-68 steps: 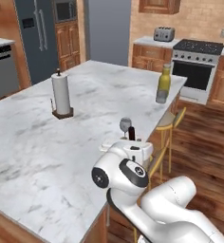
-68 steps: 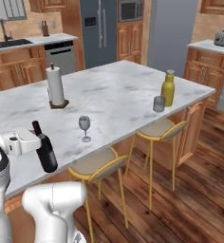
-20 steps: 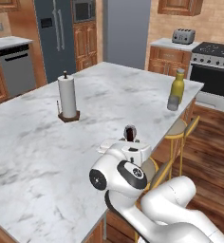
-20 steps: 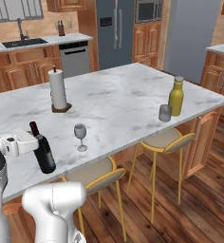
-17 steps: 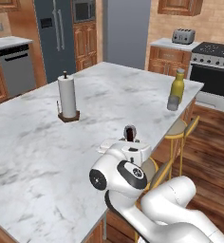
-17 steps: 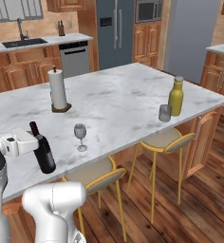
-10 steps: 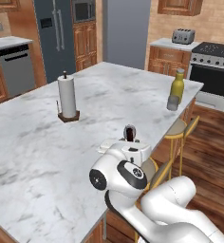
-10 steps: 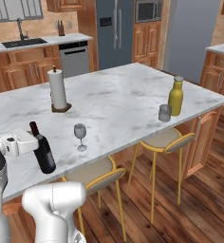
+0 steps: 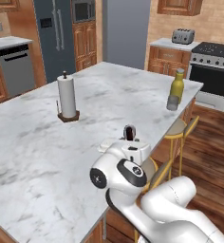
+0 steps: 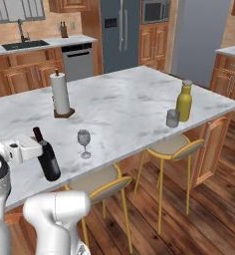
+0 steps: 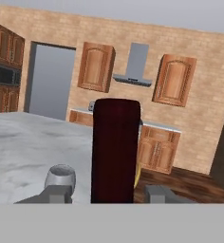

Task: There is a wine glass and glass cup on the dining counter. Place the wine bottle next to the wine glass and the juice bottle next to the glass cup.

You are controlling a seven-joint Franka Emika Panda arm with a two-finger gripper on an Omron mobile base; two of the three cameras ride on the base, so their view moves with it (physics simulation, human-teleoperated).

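Observation:
The dark wine bottle (image 10: 47, 158) is held tilted near the front edge of the marble dining counter (image 10: 129, 104). My gripper (image 10: 41, 145) is shut on its upper part. In the hand view its dark red top (image 11: 116, 149) rises between my fingertips (image 11: 57, 192). The wine glass (image 10: 83, 142) stands a short way to the bottle's right, and its bowl (image 11: 60, 176) shows beside the bottle. At the counter's far right end the yellow juice bottle (image 10: 184, 101) stands right beside the grey glass cup (image 10: 173, 118). From the left base view I see the bottle's cap (image 9: 129, 132) above my hand.
A paper towel roll (image 10: 60, 93) on a wooden base stands mid-counter, behind the bottle. Yellow-legged stools (image 10: 174, 147) sit under the counter's front edge. A stove (image 9: 211, 71) and a toaster (image 9: 182, 35) lie beyond the counter's far end.
Since the oldest frames the whole picture has shifted a little, so the camera moved. Over the last second nothing has moved.

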